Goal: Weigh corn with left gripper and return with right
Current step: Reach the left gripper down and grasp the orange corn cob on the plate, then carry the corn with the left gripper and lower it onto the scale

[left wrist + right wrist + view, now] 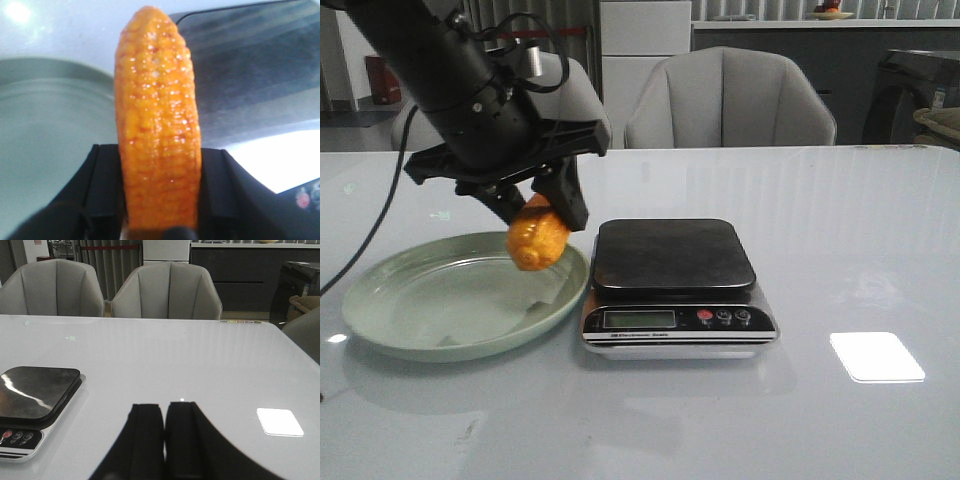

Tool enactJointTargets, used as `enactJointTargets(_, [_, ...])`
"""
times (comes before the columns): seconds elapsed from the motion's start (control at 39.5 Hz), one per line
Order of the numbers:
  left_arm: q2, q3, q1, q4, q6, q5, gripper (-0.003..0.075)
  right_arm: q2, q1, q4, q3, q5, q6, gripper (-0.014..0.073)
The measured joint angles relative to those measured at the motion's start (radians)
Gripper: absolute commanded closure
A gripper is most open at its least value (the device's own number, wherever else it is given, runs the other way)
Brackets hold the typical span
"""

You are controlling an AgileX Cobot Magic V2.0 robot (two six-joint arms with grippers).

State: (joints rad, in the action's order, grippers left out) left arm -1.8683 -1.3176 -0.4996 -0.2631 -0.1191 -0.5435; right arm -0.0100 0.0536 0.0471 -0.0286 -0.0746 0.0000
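Note:
My left gripper (533,208) is shut on the orange-yellow corn (537,237) and holds it in the air above the right rim of the pale green plate (390,300), just left of the scale (675,255). In the left wrist view the corn (157,130) stands between the black fingers (102,185), with the plate (45,130) on one side and the scale's dark platform (255,75) on the other. My right gripper (164,412) is partly open and empty, low over the bare table to the right of the scale (35,392). It is out of the front view.
The scale has a display and buttons (723,317) on its near side. Two grey chairs (730,95) stand behind the table's far edge. A bright light patch (876,356) lies on the table at the right.

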Motion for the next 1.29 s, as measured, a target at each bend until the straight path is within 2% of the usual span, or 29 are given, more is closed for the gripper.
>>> enactJointTargets(0.43, [-0.078, -0.054, -0.099, -0.076, -0.002, 0.084, 0.0532, 0.000, 0.000, 0.000, 0.000, 0.000, 0.000, 0.0419])
enactJointTargets(0.56, [-0.090, -0.079, -0.105, -0.111, -0.002, 0.102, 0.0446, 0.000, 0.000, 0.000, 0.000, 0.000, 0.000, 0.0419])
enactJointTargets(0.71, [-0.125, -0.115, -0.105, -0.165, -0.002, 0.114, 0.0285, 0.000, 0.000, 0.000, 0.000, 0.000, 0.000, 0.0419])
enactJointTargets(0.79, [-0.146, -0.127, -0.105, -0.193, -0.002, 0.114, 0.0243, 0.000, 0.000, 0.000, 0.000, 0.000, 0.000, 0.0419])
enactJointTargets(1.29, [-0.144, -0.139, -0.107, -0.209, -0.002, 0.076, 0.0238, 0.000, 0.000, 0.000, 0.000, 0.000, 0.000, 0.0419])
